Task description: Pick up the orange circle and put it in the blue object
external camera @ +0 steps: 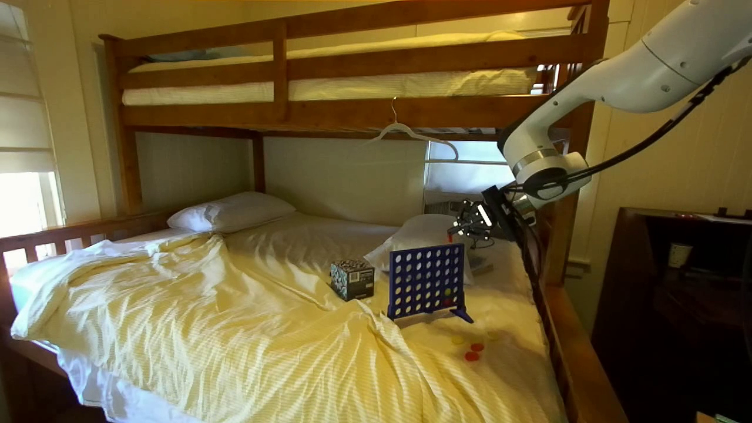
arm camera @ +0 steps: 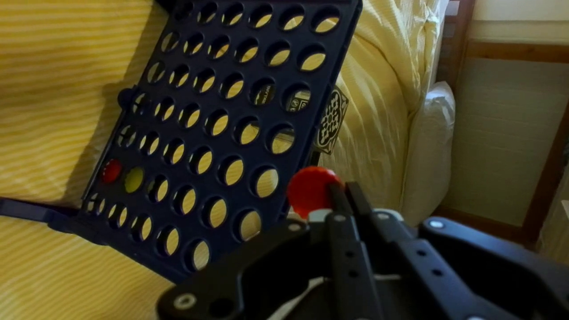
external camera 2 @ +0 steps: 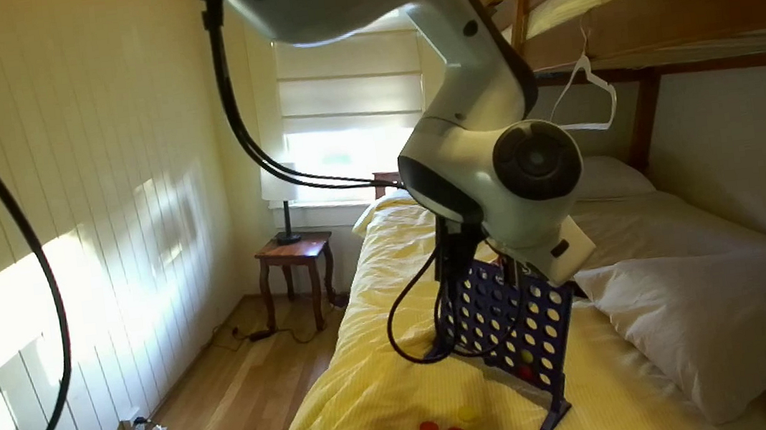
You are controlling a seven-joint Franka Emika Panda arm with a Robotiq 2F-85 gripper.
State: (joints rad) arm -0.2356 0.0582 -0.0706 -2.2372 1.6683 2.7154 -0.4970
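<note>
The wrist view faces the blue grid point(arm camera: 224, 146) up close; 2 exterior views share it from farther off

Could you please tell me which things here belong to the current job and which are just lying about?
For the job:
orange circle, held in the fingers
blue grid, where the circle goes

Not part of it:
two loose orange-red tokens
loose yellow token
patterned box
hanger
pillows

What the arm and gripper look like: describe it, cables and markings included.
The Franka Emika Panda arm is smooth, rounded and whitish grey, with a round black joint cap and small dark dots. Black cables run along it and hang in loops. The Robotiq gripper is black and angular, with linkage bars, silvery round pins and slim, straight jaws. No lettering is legible.
</note>
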